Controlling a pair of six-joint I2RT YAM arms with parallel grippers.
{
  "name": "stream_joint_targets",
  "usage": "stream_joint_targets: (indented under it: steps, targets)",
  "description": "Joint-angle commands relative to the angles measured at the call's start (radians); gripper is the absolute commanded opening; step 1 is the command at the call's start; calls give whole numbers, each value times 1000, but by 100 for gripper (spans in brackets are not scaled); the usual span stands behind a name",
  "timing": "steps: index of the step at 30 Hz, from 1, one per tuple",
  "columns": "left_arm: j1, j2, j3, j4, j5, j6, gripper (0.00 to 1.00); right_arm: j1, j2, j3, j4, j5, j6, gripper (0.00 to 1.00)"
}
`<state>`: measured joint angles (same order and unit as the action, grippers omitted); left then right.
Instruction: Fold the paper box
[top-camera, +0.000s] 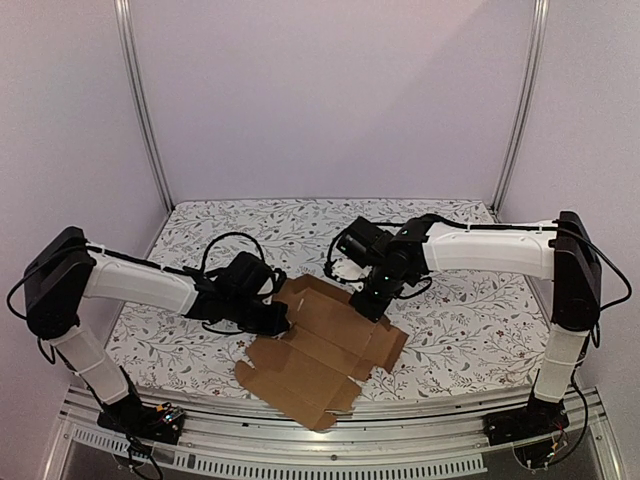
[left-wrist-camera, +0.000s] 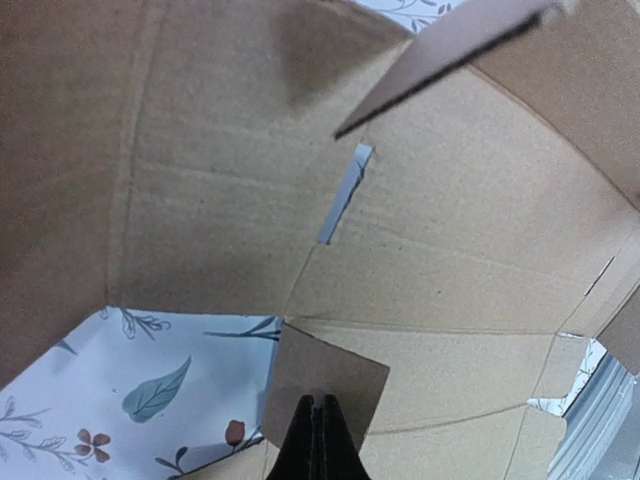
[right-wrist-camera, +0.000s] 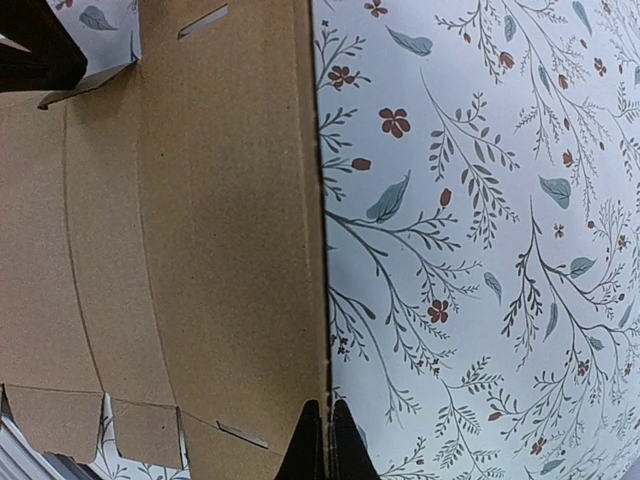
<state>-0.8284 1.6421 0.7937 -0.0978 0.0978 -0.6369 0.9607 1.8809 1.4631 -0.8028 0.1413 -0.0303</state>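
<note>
Top view, paper box (top-camera: 320, 355): we see a brown cardboard sheet with creases and tabs. It lies mostly flat on the table (top-camera: 470, 320), at the middle of the near edge. Its nearest corner reaches that edge and its far end points toward the centre of the table.
Top view, left gripper (top-camera: 283, 318): its arm stretches in from the left edge, and the gripper sits at the left side of the sheet. From here we cannot tell how the fingers stand.
Top view, right gripper (top-camera: 372, 303): its arm stretches in from the right edge, and the gripper points down at the far side of the sheet. It is too dark here to read the fingers.
Left wrist view, left gripper: the two black fingers (left-wrist-camera: 300, 455) are pressed together with no gap. Their tip lies over a small square tab (left-wrist-camera: 335, 365) of the box. We cannot tell if the tab is pinched.
Left wrist view, paper box: cardboard fills most of the picture. One panel has a narrow slot (left-wrist-camera: 345, 195), and a flap (left-wrist-camera: 450, 45) stands out at the top right. The flowered table shows at the lower left.
Right wrist view, right gripper: the fingers (right-wrist-camera: 345, 455) are closed together. A long straight edge of the box runs down to the seam between them. We cannot tell whether cardboard is caught there.
Right wrist view, paper box: its creased panels cover the left half, with small tabs at the bottom left. The table covers the right half.
</note>
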Motion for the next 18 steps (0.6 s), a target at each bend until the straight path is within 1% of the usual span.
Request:
stream_joint_targets:
  steps: [1,6,9,13,18]
  targets:
    - [-40,3,-16,22,9,-20,0,-5,23,-9,23,22,20,0]
    - [-59,38,-22,60,-17,-45,0,-4,13,-23,30,6,25,0]
    - [-64,34,-23,64,-42,-51,0,0,4,-32,30,7,25,0]
    - [-66,-36,-37,44,-108,-48,0,12,-7,-43,30,35,13,0]
    - [-63,-178,-13,-73,-195,-2,0,24,-24,-59,43,78,-22,0]
